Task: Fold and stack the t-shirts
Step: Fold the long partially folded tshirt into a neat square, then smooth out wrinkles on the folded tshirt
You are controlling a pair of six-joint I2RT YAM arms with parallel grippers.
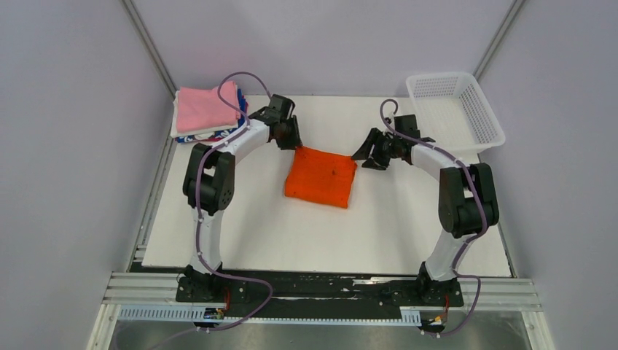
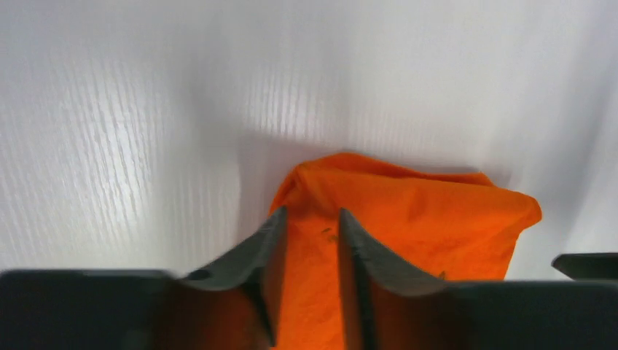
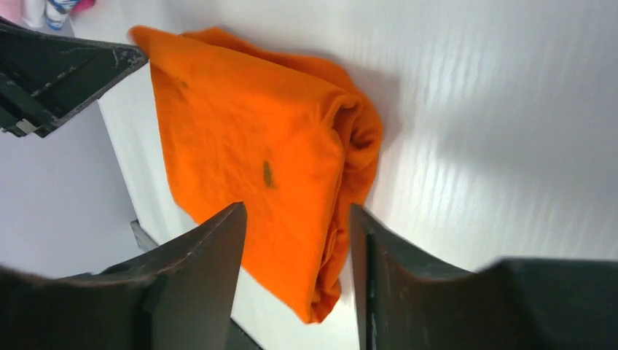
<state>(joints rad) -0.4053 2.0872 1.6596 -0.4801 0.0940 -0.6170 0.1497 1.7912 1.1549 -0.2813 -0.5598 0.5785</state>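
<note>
The orange t-shirt [image 1: 321,177] lies folded into a square in the middle of the white table. My left gripper [image 1: 289,135] is at its far left corner. In the left wrist view [image 2: 311,219] the jaws stand a narrow gap apart, with the orange cloth [image 2: 423,211] showing between and beyond them. My right gripper [image 1: 370,155] is open just off the shirt's far right corner. In the right wrist view [image 3: 296,210] it is wide apart above the shirt's rolled edge [image 3: 350,138]. A stack of folded shirts, pink on top [image 1: 204,108] with white and blue below, sits at the far left corner.
A white mesh basket [image 1: 481,109] stands at the far right corner of the table. The left gripper's dark finger [image 3: 65,73] shows at the top left of the right wrist view. Grey walls close in both sides.
</note>
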